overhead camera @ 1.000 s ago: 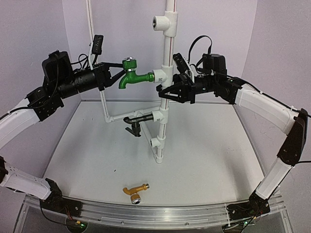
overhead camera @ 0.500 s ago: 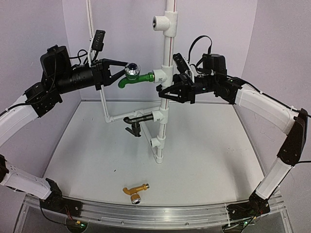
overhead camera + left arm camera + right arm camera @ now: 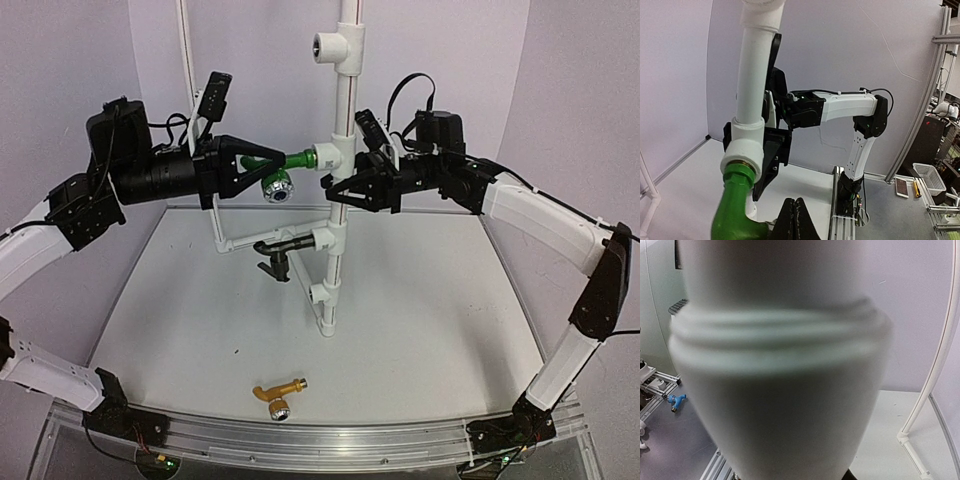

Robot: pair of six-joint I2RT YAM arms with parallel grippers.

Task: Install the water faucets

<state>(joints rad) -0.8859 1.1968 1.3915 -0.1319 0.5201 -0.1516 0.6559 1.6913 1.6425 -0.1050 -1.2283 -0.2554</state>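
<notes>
On the left of the overhead view, the left gripper [image 3: 272, 167] reaches in from its black wrist. Its two dark wedge-shaped fingers are pressed flat together, nothing between them in the wrist view, and the closed tips lie right against the green faucet [image 3: 298, 158]. That faucet sits high, upper middle of the frame: glossy green plastic, long axis level, threaded end buried in a white tee fitting [image 3: 331, 155] to its right, body running out leftward. A thin brass-coloured ring shows where green meets white. Its silver-capped knob [image 3: 277, 187] hangs below the body, round cap turned toward the camera, and the curved spout is mostly hidden behind the fingers. Just below, mid-frame, the black faucet [image 3: 278, 248] is plugged into a lower fitting: matte, also level and pointing left, one part hanging downward. Down at lower centre the golden-orange faucet [image 3: 279, 392] lies loose on the smooth white table [image 3: 430, 320], lengthwise roughly left to right, curved spout left, threaded end right, shiny knob toward the near edge. Then the upright white pipe [image 3: 344, 105], a smooth round tube standing tall through the middle. On it, the right gripper [image 3: 338, 194] is clamped, black fingers either side; its own camera shows blurred white plastic filling the middle of the view.
</notes>
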